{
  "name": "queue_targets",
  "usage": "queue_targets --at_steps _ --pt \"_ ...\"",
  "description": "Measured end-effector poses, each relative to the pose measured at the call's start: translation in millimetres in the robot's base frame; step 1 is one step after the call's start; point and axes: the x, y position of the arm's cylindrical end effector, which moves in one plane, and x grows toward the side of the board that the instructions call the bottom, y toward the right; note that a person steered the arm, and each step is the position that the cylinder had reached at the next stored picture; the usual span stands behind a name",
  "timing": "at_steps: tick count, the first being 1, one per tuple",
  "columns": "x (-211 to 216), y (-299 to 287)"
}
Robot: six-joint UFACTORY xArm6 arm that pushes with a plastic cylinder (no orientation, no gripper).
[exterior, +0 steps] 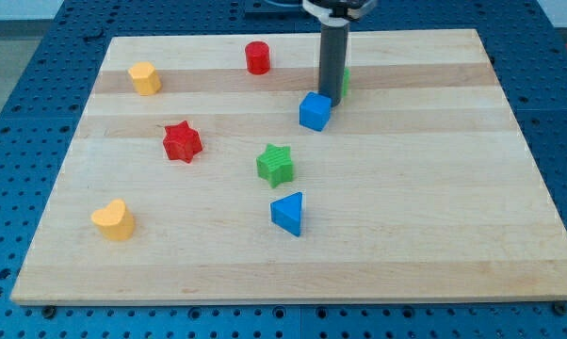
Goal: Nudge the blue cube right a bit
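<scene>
The blue cube (315, 111) sits on the wooden board (434, 188), a little above the middle. My rod comes down from the view's top, and my tip (329, 97) is right behind the cube's upper right edge, touching or nearly touching it. A green block (345, 82) is mostly hidden behind the rod, just to the rod's right; its shape cannot be made out.
A red cylinder (257, 57) stands at the top centre. A yellow block (144, 78) is at the top left. A red star (182, 142) is left of centre. A green star (275, 164) and a blue triangle (288, 213) lie below the cube. A yellow heart (113, 220) is at the bottom left.
</scene>
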Motion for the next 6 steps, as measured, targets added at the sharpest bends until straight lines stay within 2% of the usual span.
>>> queue_targets --at_steps 3,6 --pt "-16 -44" --pt "47 -46"
